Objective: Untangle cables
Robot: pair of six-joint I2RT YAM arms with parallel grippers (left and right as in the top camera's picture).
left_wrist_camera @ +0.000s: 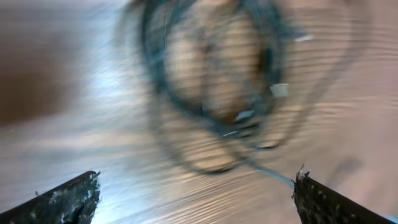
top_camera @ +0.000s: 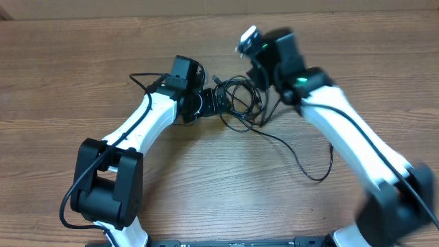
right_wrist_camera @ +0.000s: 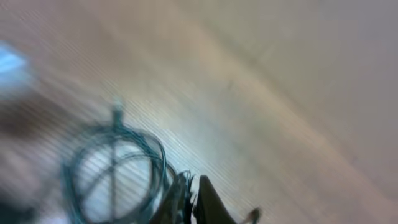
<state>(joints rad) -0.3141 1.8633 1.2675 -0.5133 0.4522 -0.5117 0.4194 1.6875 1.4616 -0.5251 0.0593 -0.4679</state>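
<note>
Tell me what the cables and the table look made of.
Cables: thin, black, lying in limp loops, so likely a rubber or plastic sheath with a matte finish. The silvery plug tips look like metal. Table: brown with running grain, so wood or wood-look laminate, with a faint sheen.

The left arm [top_camera: 140, 123] stretches in low, its gripper [left_wrist_camera: 196, 193] spread wide. The right arm [top_camera: 350, 137] bends over it, gripper [right_wrist_camera: 189, 199] pointing down, its 2 fingers pressed together.
</note>
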